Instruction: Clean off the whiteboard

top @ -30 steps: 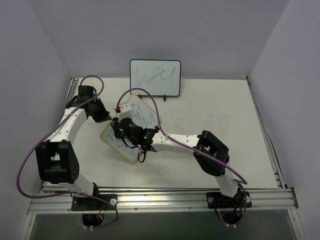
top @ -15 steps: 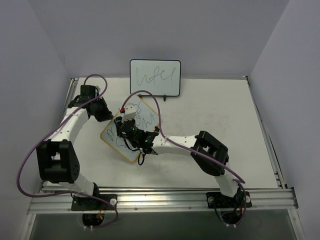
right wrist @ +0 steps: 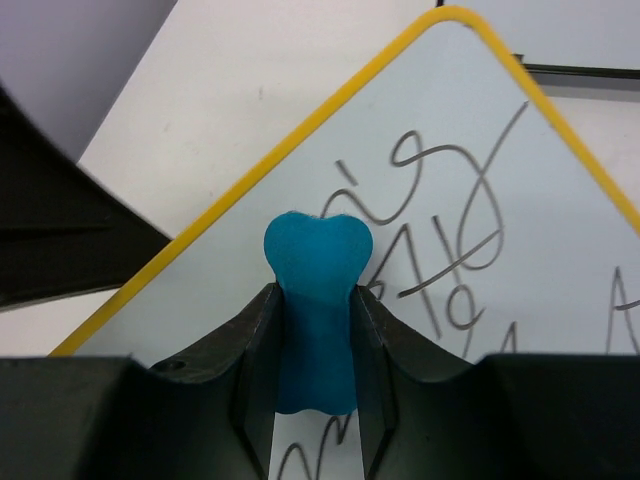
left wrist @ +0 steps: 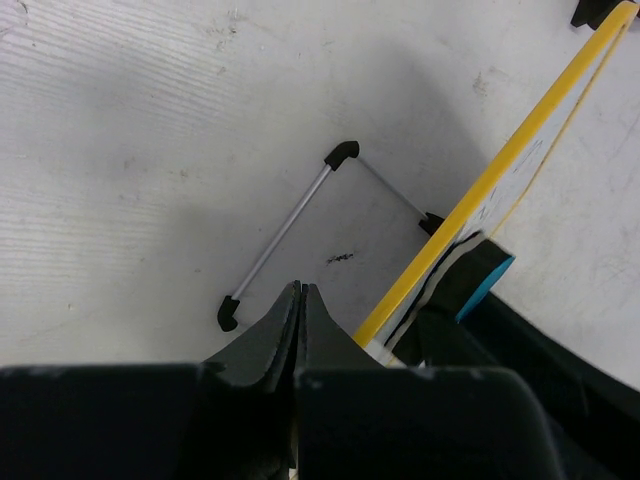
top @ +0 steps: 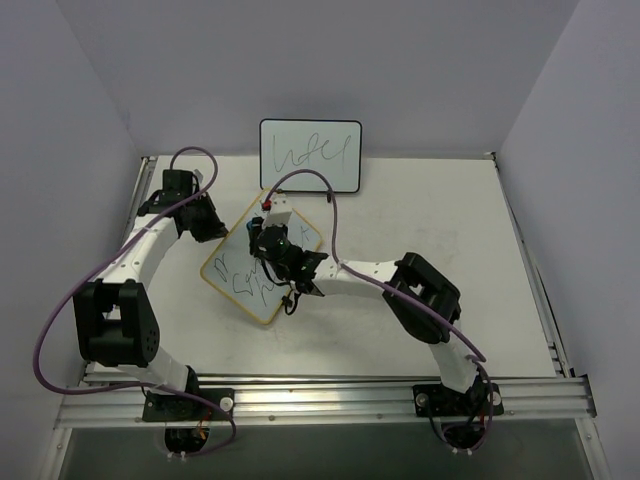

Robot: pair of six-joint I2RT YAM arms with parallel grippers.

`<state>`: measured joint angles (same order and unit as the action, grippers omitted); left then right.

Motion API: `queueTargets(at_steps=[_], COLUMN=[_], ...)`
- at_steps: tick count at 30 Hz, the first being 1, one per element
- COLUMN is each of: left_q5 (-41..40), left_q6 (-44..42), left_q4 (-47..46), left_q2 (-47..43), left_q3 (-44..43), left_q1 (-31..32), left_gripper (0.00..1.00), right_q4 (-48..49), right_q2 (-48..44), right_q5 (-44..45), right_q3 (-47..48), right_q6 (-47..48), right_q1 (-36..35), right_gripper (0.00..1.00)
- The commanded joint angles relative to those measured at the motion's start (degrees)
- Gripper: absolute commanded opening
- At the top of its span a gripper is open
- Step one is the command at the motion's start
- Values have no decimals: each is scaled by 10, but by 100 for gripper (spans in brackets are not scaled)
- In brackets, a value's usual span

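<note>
The whiteboard [top: 240, 278], yellow-framed with dark scribbles, lies turned like a diamond on the table. My right gripper [top: 264, 236] hovers over its upper part, shut on a blue eraser [right wrist: 317, 290] whose rounded head rests on the whiteboard [right wrist: 520, 300] near the yellow edge. Scribbles show to the right of and below the eraser. My left gripper [top: 216, 232] is at the board's upper-left edge. In the left wrist view its fingertips [left wrist: 300, 290] are shut with nothing between them, just beside the yellow frame [left wrist: 520, 150].
A black-framed whiteboard [top: 310, 155] with one scribble line stands upright at the back of the table. A thin metal stand with black ends [left wrist: 285, 225] sits on the table under the yellow board's raised edge. Purple cables loop above both arms.
My right gripper has carried the eraser up and to the right across the board. The left gripper's jaws have closed fully, and that arm has barely shifted.
</note>
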<state>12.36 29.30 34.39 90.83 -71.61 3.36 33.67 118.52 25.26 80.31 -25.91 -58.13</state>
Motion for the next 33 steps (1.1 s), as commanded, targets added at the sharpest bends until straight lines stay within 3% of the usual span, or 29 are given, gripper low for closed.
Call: queueTargets(at_steps=[1, 13, 33], left_q5=[34, 34, 34], left_q6=[-6, -10, -14], left_q4=[4, 4, 4], left_q2=[-7, -6, 6], left_q3=[-19, -20, -26], left_q1=[22, 30, 40], left_gripper=[2, 2, 2], right_q4=[-26, -24, -43], right_q2=[8, 14, 46], right_q5=[23, -5, -43], right_q3=[-27, -20, 71], right_q6=[-6, 1, 26], right_q1=[36, 61, -16], right_gripper=[0, 0, 0])
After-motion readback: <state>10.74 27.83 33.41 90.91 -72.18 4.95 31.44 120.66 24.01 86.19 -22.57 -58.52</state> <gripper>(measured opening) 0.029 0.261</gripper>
